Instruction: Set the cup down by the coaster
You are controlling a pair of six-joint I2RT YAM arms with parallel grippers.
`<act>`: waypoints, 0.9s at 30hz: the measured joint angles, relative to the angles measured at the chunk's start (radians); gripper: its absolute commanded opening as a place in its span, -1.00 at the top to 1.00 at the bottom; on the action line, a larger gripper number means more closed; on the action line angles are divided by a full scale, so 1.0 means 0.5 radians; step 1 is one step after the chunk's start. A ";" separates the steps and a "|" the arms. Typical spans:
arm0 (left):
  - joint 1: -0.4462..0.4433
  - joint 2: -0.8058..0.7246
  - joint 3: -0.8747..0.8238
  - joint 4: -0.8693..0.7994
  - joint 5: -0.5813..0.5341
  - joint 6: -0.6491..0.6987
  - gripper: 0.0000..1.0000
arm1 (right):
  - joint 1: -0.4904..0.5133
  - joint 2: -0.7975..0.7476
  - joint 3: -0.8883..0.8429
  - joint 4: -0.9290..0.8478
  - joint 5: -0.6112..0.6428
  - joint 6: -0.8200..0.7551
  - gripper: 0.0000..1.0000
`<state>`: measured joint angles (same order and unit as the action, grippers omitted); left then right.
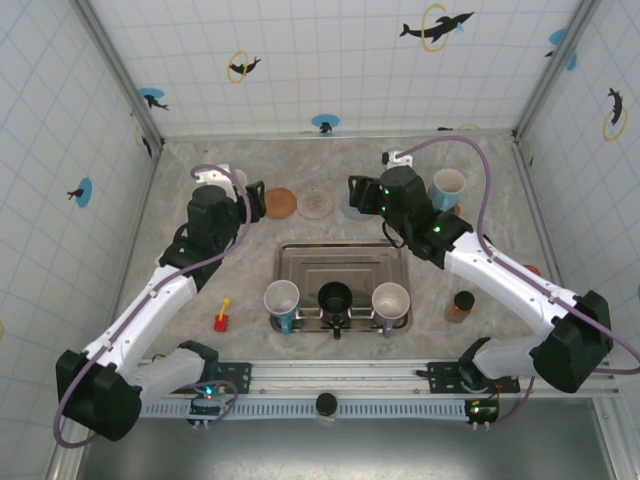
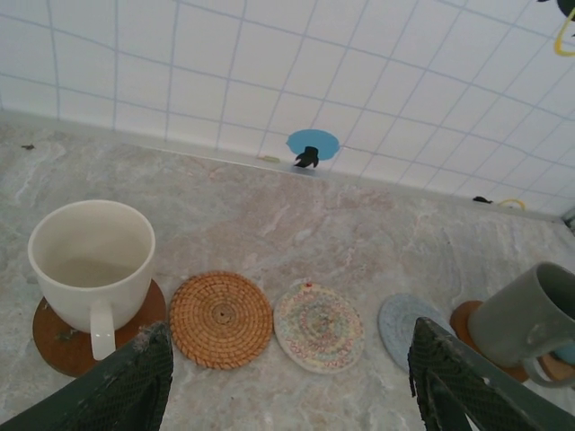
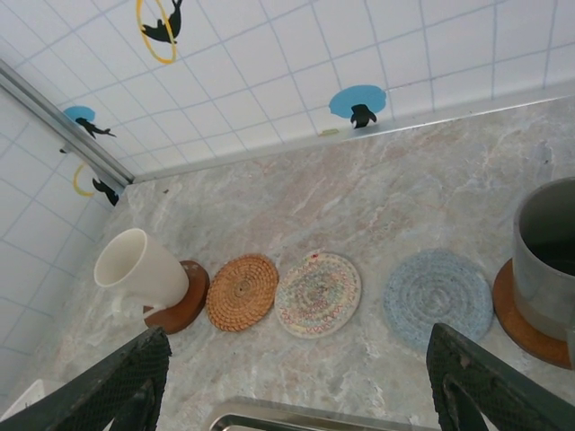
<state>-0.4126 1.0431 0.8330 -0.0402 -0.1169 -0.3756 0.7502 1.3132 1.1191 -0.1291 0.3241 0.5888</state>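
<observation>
Along the back of the table lies a row of coasters: wicker [image 1: 280, 203], pastel woven [image 1: 315, 203] and pale blue [image 3: 437, 298]. A cream cup [image 2: 90, 260] stands on a brown wooden coaster [image 2: 54, 346] at the row's left end. Right of the pale blue one a grey cup [image 1: 447, 188] stands on another wooden coaster [image 3: 512, 314]. My left gripper [image 2: 292, 377] hangs open and empty just in front of the wicker and pastel coasters. My right gripper [image 3: 296, 377] is also open and empty, over the pale blue coaster.
A metal tray [image 1: 340, 255] in the middle holds a white-and-blue cup [image 1: 282, 300], a black cup [image 1: 335, 297] and a white-and-purple cup [image 1: 390, 300] along its near edge. A small red-and-yellow object [image 1: 222, 318] lies to its left, a brown bottle [image 1: 461, 305] to its right.
</observation>
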 measured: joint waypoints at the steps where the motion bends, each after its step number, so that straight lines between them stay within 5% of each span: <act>1: 0.000 -0.021 0.022 -0.050 0.011 -0.003 -0.38 | 0.004 0.000 0.000 0.015 -0.002 0.004 -0.53; 27: -0.093 -0.674 0.172 -1.392 0.273 -0.270 -0.06 | -0.056 0.004 -0.208 0.414 -0.127 0.066 -0.55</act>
<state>-0.4591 0.7063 0.9188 -0.7364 0.0196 -0.5106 0.7223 1.3151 1.0149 0.0776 0.2607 0.6216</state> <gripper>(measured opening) 0.533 0.777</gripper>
